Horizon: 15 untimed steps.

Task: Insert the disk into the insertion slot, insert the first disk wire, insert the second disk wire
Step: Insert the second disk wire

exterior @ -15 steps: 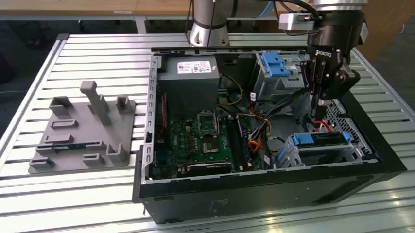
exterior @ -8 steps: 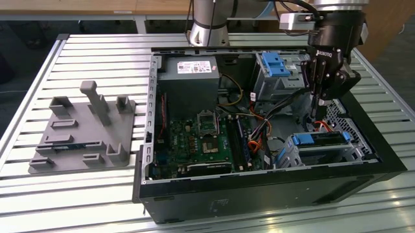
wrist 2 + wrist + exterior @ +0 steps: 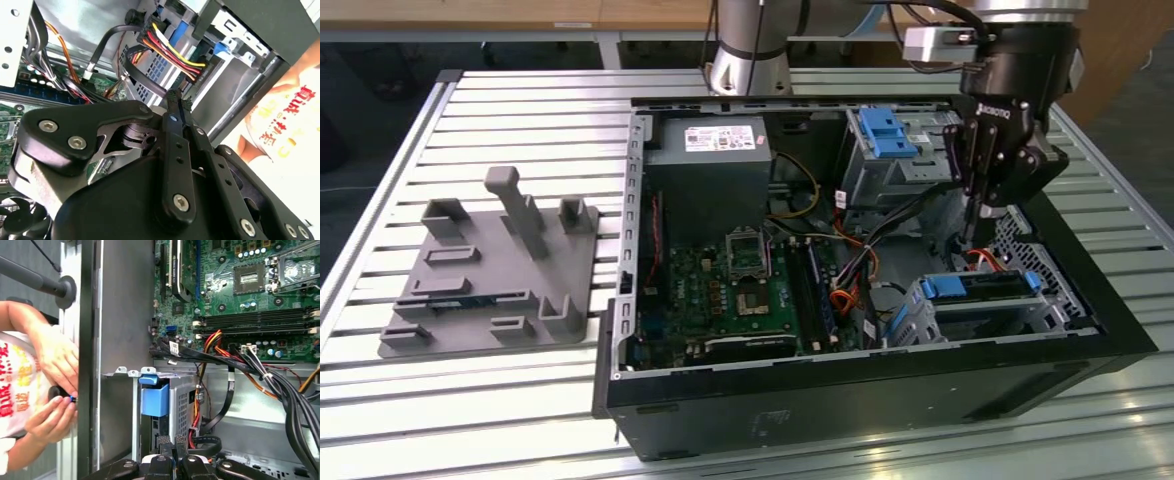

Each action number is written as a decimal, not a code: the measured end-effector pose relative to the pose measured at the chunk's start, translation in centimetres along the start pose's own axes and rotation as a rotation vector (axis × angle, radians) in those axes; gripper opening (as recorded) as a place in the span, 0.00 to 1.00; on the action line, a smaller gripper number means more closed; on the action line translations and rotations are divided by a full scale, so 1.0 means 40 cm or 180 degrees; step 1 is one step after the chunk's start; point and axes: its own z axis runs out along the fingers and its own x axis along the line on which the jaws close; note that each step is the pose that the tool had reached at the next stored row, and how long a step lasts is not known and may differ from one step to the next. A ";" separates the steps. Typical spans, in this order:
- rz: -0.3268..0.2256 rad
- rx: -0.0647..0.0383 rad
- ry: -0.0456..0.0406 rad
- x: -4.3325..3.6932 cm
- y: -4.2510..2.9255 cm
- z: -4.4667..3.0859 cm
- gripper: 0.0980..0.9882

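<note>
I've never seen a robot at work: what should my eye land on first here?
Probably the open computer case on the slatted table, its green board and cables bared. At the exterior view's right the robot's black hand reaches down into it, over the blue-framed disk. In the first wrist view, a person's hands sit just outside the case wall.
</note>
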 end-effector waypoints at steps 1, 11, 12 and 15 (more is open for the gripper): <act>0.0000 0.0000 -0.0036 0.003 0.000 0.001 0.06; -0.0001 0.0003 -0.0306 0.031 0.000 0.014 0.06; -0.0001 0.0003 -0.0325 0.034 0.000 0.015 0.06; -0.0002 0.0003 -0.0381 0.043 0.000 0.019 0.06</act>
